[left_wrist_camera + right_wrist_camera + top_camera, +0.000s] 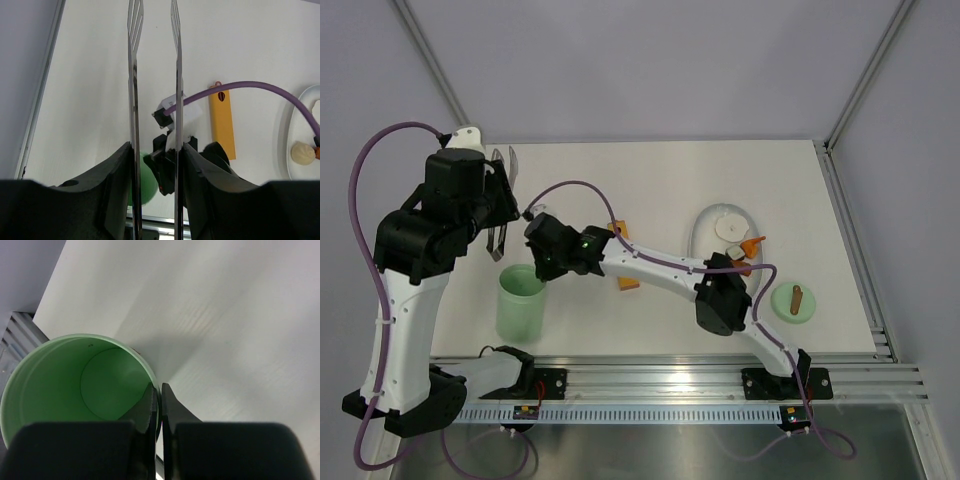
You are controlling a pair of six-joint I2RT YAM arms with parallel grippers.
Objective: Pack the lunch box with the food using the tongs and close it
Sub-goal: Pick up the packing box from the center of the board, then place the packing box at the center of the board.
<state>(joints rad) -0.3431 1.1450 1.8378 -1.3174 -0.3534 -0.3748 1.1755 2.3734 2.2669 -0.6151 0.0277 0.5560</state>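
Observation:
The pale green lunch box stands upright and open near the front left. It is empty inside in the right wrist view. My right gripper is shut on its rim, one finger inside and one outside the wall. My left gripper is raised behind it and shut on the grey metal tongs, whose two arms stand apart with nothing between them. Food pieces lie on the white plate; a rice ball shows there. The round green lid lies at the right.
A long orange block lies on the table between the lunch box and the plate, partly under my right arm. A purple cable arcs over it. A metal rail runs along the front edge.

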